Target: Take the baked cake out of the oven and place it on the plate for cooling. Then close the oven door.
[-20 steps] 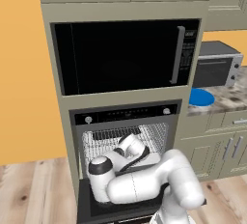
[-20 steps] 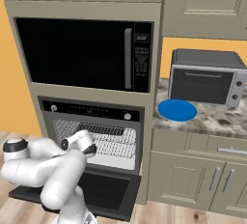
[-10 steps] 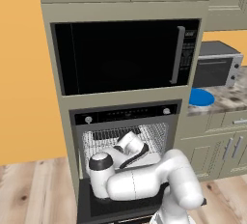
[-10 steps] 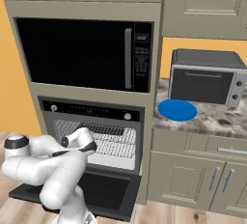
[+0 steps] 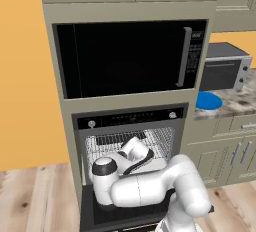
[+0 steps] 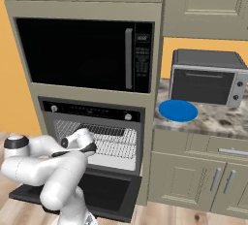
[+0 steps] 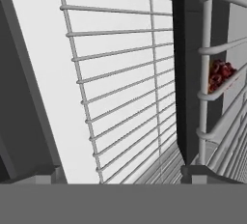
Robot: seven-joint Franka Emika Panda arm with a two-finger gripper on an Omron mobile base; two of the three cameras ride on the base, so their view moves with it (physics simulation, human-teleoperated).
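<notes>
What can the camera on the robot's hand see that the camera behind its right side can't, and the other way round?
The hand view looks along the wire racks inside the oven and catches a small dark lump with reddish specks, the cake, sitting on a rack at the right edge.

The right base view takes in the room: the blue plate on the counter, the toaster oven, the microwave, the oven door folded down, and the white arm reaching in.

Both show the oven's interior and its racks.
</notes>
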